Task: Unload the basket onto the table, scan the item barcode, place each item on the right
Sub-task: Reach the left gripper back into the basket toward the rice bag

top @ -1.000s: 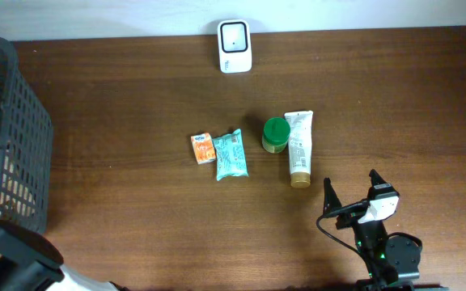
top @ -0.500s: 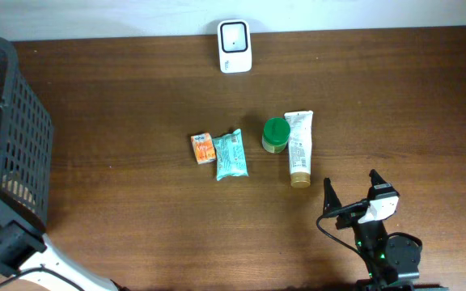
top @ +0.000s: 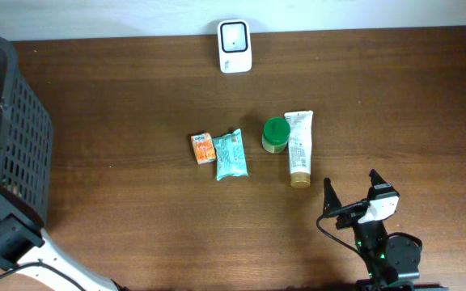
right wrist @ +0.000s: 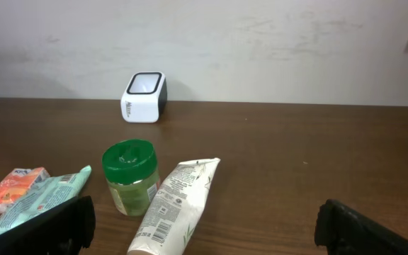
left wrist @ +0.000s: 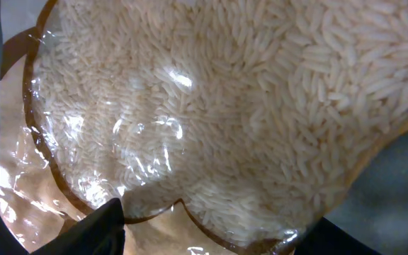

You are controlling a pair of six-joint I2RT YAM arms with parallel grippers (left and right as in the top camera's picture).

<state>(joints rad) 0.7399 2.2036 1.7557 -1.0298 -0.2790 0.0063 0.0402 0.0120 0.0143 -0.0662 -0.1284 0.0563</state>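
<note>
A dark mesh basket [top: 24, 137] is set at the left edge of the desk [top: 120, 97]. In the left wrist view a rice bag [left wrist: 211, 106] is seen filling almost the whole frame: white long grains behind a clear glossy window, edged by brown packaging, with dark grey at the corners. The left end effector [left wrist: 214, 237] is held directly over this bag, very close to it. Its two dark fingertips [left wrist: 99, 228] are seen low in the frame, set apart, with the lower edge of the bag's window between them. Whether the bag is actually gripped cannot be told.

A jar with a green lid [top: 275, 134] is stood upright mid-desk, lid on, with greenish contents behind a label. A white tube [top: 299, 148] is laid flat just beside it on the right, touching or nearly so, with its tan cap toward the near edge and a barcode facing up. A teal pouch [top: 230, 153] and a small orange packet [top: 202, 148] are laid just left of the jar.

A white scanner [top: 235, 35] is placed at the far edge of the desk, well apart from the basket and the bag.

The right end effector [right wrist: 205, 228] is held wide, with nothing between its fingers, near the tube's capped end.
</note>
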